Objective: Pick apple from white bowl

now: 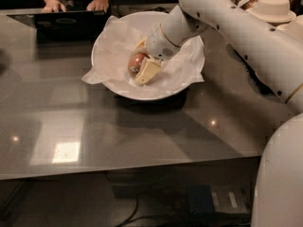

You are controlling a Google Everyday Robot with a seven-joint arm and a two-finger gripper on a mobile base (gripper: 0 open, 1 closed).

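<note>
The white bowl (pixel 116 86) stands on the grey table, lined with crumpled white paper (pixel 116 46). The small reddish apple (pixel 136 60) lies inside it, near the middle. My gripper (pixel 142 66) reaches down into the bowl from the upper right on the white arm (pixel 227 22). Its cream-coloured fingers (pixel 147 71) sit on either side of the apple, still closing on it. The far finger is mostly hidden behind the apple.
A person's hands (pixel 97 4) rest at the far table edge behind a dark laptop (pixel 61 22). Stacks of beige paper bowls (pixel 274 8) stand at the back right. The robot's white body (pixel 279 174) fills the right front. The table's front edge (pixel 118 171) runs across the lower view.
</note>
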